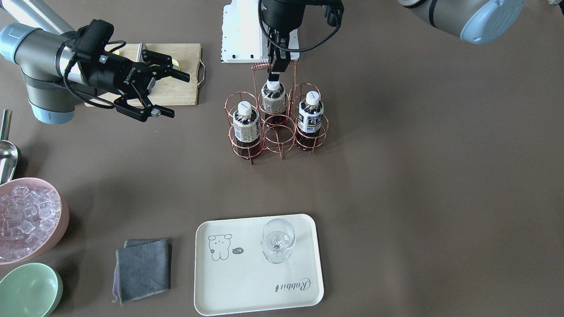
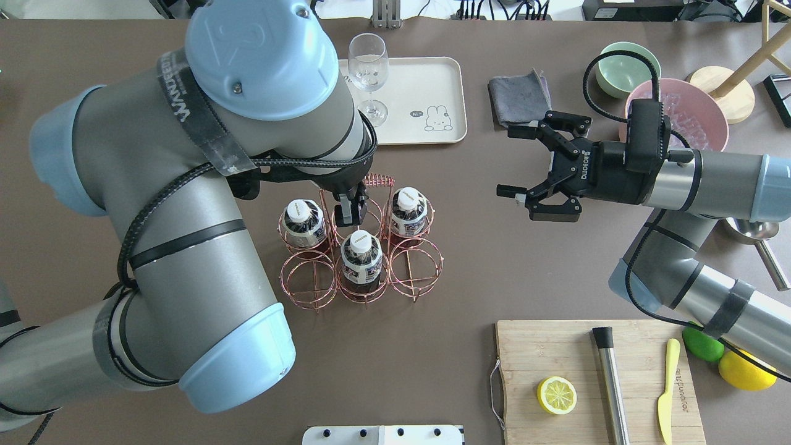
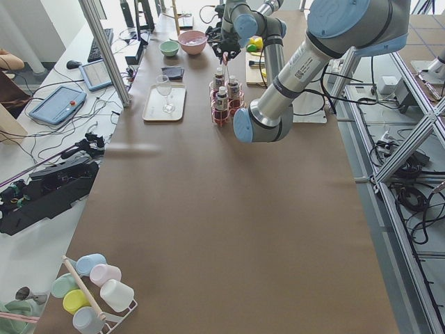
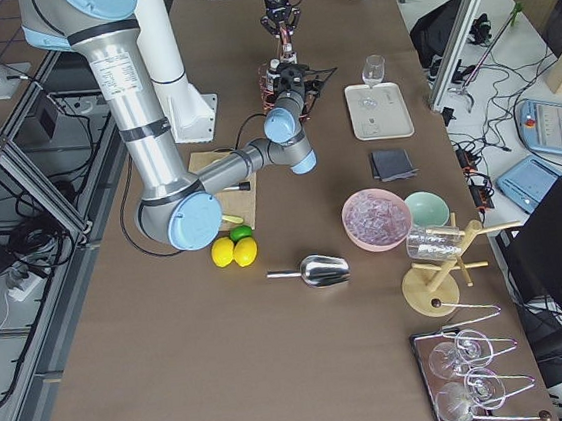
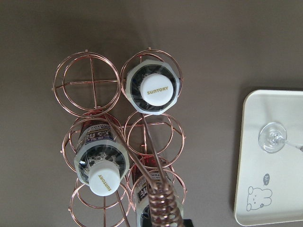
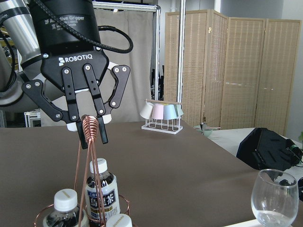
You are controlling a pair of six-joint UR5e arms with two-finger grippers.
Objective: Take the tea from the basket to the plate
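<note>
Fingers (image 6: 100, 130) of the left gripper (image 6: 92, 142): drawn close together with only a narrow gap, the basket's coiled handle between them. The coiled handle (image 6: 90, 126) crosses them in the right wrist view, so the exact gap is uncertain. They point straight down above the basket (image 1: 278, 140), closed on that handle. The tea (image 1: 273, 102) sits almost directly beneath them, in the middle cell of the row nearest the robot, with open air between cap and fingertips. It is upright, with its long axis vertical and white cap uppermost, in line with the fingers' own axis. On the far side of the fingers, the end cells hold two further bottles (image 1: 245, 124) (image 1: 311, 115). The plate (image 1: 246, 281) lies well beyond the fingers, away from the robot, with a glass (image 1: 277, 241) standing on it. The right gripper (image 1: 179, 97) hangs well off to the fingers' right, spread wide and empty, so the left arm is plainly the nearer. Assessment: the handle is in hand and the tea not yet grasped. The next move likely calls for keeping the fingers closed on the handle.
</note>
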